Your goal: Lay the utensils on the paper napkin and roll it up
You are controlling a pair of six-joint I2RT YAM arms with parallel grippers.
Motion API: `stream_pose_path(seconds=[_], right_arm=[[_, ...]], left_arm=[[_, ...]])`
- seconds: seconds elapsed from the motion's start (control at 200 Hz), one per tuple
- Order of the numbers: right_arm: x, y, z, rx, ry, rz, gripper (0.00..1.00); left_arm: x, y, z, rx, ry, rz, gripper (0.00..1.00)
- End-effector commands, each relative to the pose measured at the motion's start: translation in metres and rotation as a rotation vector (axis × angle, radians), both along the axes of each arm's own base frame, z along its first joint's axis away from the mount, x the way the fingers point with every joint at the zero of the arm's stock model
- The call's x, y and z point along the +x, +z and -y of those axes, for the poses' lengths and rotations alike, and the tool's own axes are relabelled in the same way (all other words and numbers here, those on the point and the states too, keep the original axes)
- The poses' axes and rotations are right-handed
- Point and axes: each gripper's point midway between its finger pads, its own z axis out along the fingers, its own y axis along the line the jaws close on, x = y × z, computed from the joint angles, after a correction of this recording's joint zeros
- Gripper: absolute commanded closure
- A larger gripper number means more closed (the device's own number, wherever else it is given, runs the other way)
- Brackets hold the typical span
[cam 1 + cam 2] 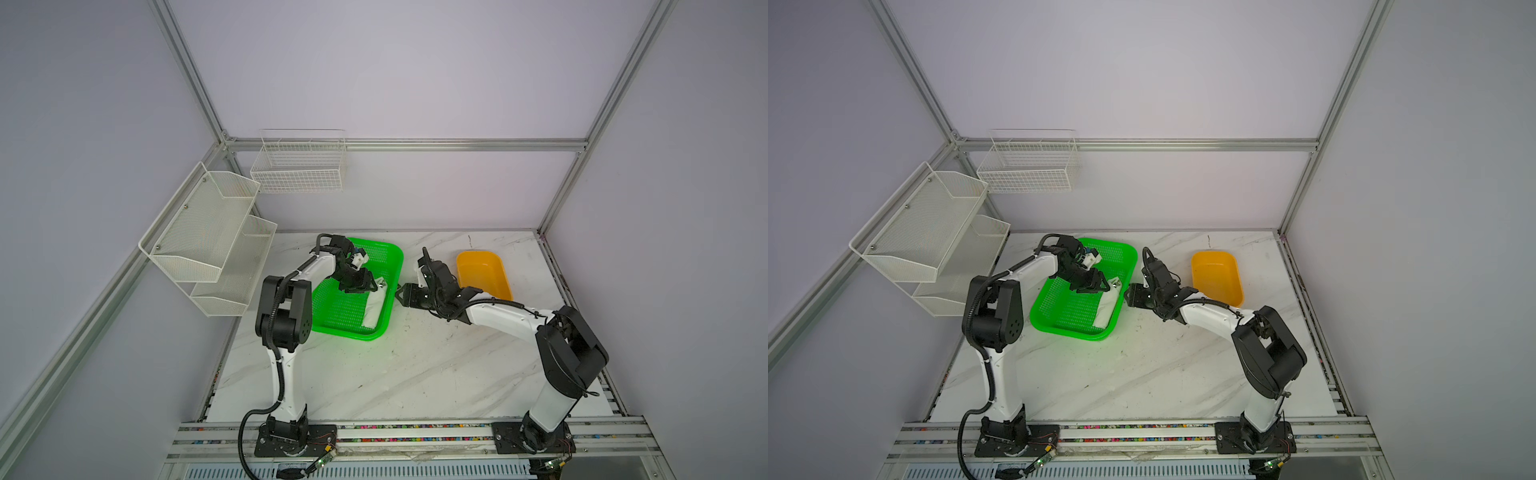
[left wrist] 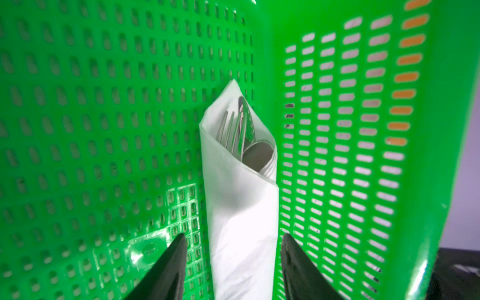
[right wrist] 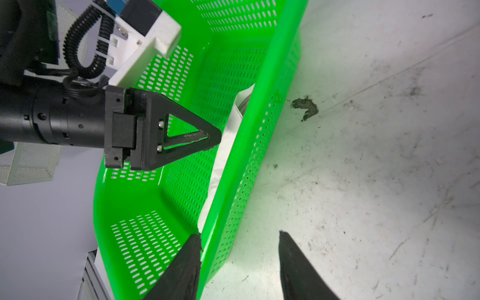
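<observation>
Both top views show the white napkin (image 1: 376,309) (image 1: 1106,309) as a rolled tube in the green basket (image 1: 357,336) (image 1: 1077,330), lying along its right wall, with only a glint at its far end; the left wrist view alone looks into that open end, where the utensils (image 2: 241,135) sit inside: fork (image 2: 228,130) tines and a round spoon (image 2: 257,155) bowl, shiny metal against soft, lightly creased paper; the left gripper (image 2: 232,237) (image 1: 371,284) hovers over the roll, its black pointed fingers (image 2: 168,267) spread wide, one on each side with a gap showing, holding nothing; orange from the tub (image 1: 484,272) shows through the basket's slots only there; the right wrist view alone shows a dark smudge (image 3: 305,107) and scuffs on the marbled bench (image 3: 389,181); the right gripper (image 3: 239,236) (image 1: 1128,293) sits at the basket's right rim, fingers apart, one just beside the slotted plastic wall, the other over bare bench, empty
</observation>
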Motion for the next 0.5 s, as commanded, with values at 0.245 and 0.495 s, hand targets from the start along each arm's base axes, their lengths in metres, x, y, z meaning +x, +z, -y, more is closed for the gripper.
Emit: stream_pose_path(seconds=[0.245, 0.495], right_arm=[[-0.006, 0.015, 0.001, 0.012, 0.010, 0.018, 0.49], [-0.007, 0.012, 0.001, 0.012, 0.014, 0.012, 0.50]], left_arm=[[0.024, -0.005, 0.005, 0.043, 0.051, 0.038, 0.63], [0.023, -0.027, -0.002, 0.111, 0.079, 0.005, 0.76]])
